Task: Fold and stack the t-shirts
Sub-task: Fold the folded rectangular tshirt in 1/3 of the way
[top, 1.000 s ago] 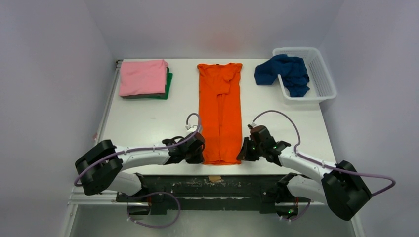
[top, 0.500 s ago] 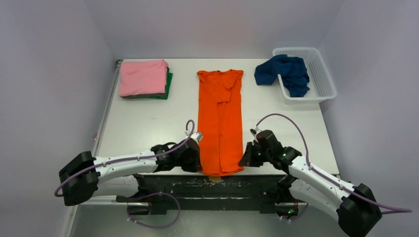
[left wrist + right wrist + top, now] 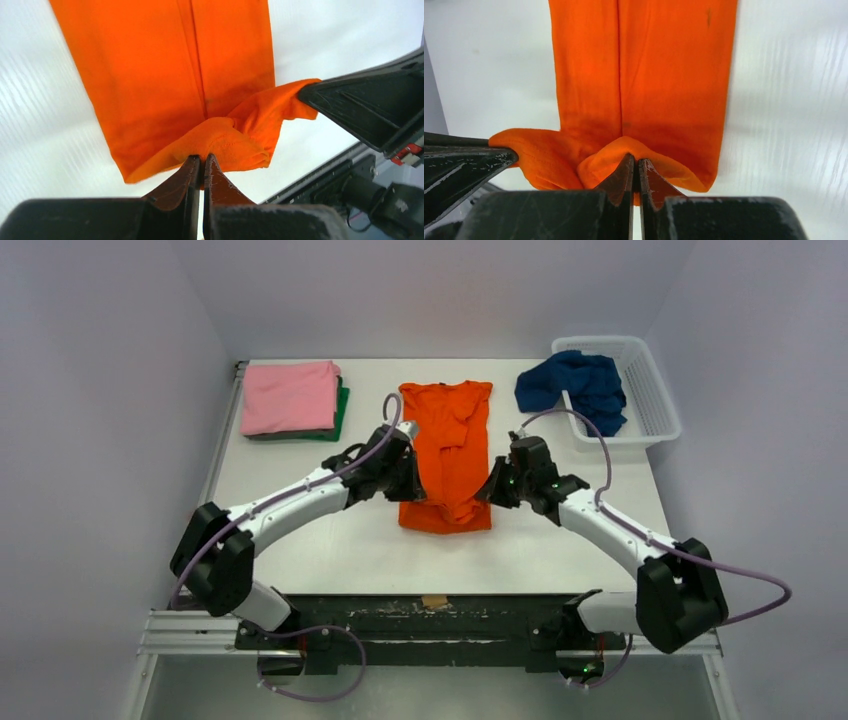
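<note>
The orange t-shirt lies in a narrow strip in the table's middle, its near end lifted and doubled back. My left gripper is shut on the shirt's left hem corner. My right gripper is shut on the right hem corner. Both hold the hem above the shirt's middle. A folded pink t-shirt lies on a folded dark green one at the back left. A crumpled navy t-shirt hangs over the basket's rim.
A white mesh basket stands at the back right. The white table has its near edge along a black rail. Grey walls close in the left, right and back.
Both grippers have carried the shirt's near hem from the table's front edge up and towards the back. The near end now doubles over the lower half.
</note>
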`<control>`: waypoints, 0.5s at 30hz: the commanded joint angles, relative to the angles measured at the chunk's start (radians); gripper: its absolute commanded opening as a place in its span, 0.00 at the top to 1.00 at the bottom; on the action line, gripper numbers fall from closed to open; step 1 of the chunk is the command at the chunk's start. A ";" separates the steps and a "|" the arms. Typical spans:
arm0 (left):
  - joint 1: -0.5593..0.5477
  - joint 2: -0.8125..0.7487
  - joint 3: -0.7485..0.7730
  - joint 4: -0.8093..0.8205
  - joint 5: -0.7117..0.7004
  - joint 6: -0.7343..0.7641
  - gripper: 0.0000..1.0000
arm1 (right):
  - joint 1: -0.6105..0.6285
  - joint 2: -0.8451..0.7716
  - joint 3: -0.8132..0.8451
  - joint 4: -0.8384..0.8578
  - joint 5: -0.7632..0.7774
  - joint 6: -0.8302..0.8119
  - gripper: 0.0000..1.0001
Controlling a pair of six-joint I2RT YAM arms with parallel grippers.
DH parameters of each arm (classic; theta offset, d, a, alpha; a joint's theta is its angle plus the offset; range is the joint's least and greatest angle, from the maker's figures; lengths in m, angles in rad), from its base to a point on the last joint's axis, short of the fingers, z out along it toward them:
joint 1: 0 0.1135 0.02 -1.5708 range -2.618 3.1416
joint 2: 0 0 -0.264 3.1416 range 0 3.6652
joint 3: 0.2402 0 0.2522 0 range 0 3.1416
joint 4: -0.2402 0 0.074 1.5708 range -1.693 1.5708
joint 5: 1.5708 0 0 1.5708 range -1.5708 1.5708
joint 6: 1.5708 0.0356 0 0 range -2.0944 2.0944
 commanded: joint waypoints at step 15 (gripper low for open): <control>0.286 0.424 0.432 -0.051 0.152 0.142 1.00 | -0.211 0.503 0.429 0.102 -0.078 -0.066 1.00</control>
